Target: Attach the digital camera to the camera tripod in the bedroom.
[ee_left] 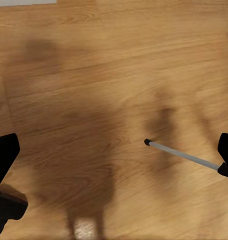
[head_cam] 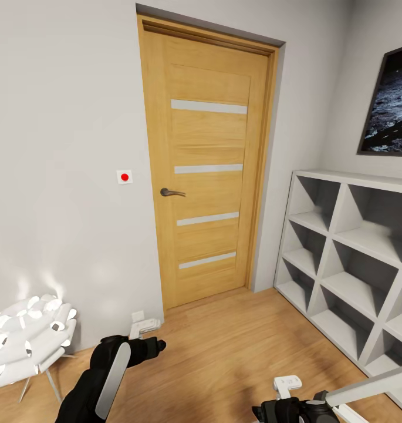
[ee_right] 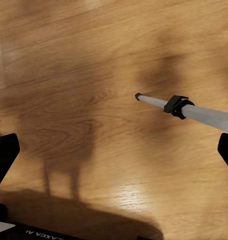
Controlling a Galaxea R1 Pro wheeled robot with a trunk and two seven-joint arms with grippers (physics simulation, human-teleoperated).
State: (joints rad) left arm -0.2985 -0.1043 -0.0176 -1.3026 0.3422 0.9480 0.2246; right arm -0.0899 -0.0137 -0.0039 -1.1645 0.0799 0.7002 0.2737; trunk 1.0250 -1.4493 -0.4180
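Observation:
The digital camera is out of view. A silver leg of the camera tripod (head_cam: 371, 385) slants in at the lower right of the head view, beside my right gripper (head_cam: 283, 409). The right wrist view has that leg with a black joint (ee_right: 178, 106) over the wood floor; the right gripper (ee_right: 116, 150) is open, its fingers (ee_right: 4, 155) far apart with nothing between them. In the left wrist view a thin silver leg with a black foot (ee_left: 181, 154) lies ahead, and the left gripper (ee_left: 116, 152) is open and empty. My left gripper (head_cam: 149, 346) hangs low over the floor.
The oak door (head_cam: 206, 170) with pale stripes is shut straight ahead in the bedroom. A white cube shelf (head_cam: 353, 258) lines the right wall under a dark poster (head_cam: 391, 106). A white petal-shaped lamp (head_cam: 30, 341) stands at lower left. The small white piece near the wall is the wrist camera on my left arm.

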